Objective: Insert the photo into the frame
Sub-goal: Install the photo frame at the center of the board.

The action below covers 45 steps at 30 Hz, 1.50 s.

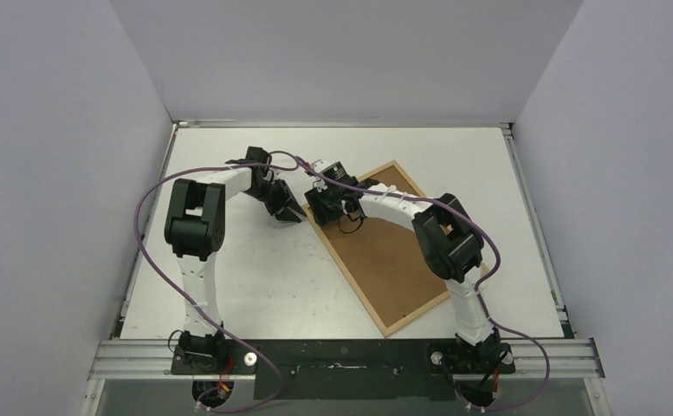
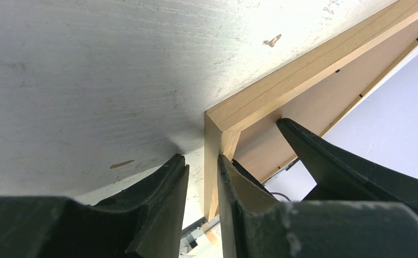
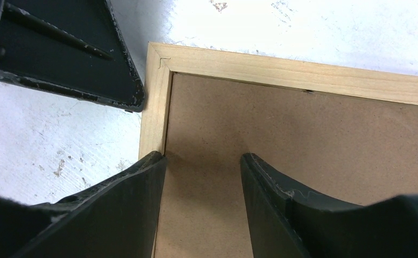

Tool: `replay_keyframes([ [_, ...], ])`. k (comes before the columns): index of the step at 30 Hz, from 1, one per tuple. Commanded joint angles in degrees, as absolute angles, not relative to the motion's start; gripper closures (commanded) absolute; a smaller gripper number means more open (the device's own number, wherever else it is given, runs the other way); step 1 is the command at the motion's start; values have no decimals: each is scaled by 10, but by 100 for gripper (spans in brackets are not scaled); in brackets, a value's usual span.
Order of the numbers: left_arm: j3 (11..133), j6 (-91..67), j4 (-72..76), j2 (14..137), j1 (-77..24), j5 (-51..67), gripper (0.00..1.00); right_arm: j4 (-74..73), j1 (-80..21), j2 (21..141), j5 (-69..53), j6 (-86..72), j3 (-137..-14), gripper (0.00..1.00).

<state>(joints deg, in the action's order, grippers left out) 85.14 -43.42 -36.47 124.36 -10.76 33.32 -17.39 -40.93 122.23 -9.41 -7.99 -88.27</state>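
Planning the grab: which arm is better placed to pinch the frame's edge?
Left. The left claw straddles the frame near its corner; the right claw is open over the backing panel.

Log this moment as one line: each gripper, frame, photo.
left gripper: open, astride frame corner | right gripper: open over backing panel | photo: not visible
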Motion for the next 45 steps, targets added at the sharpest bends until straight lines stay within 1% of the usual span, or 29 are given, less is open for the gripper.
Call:
replay_keyframes([
  [1,842,-404,-409,1280,-106,246,74,-283,-412,1257,-53,-57,-839,48],
  [13,842,-400,-413,1285,-106,245,74,-275,-411,1271,-39,-65,-832,63],
  [20,841,-399,-414,1291,-106,242,74,-263,-405,1281,-36,-70,-816,78],
  [26,838,-396,-416,1294,-106,239,74,-252,-397,1282,-43,-71,-801,85],
  [32,832,-396,-416,1296,-106,235,74,-226,-377,1281,-72,-89,-777,89],
  [45,830,-396,-417,1304,-106,227,74,-133,-328,1293,-134,-171,-714,92],
])
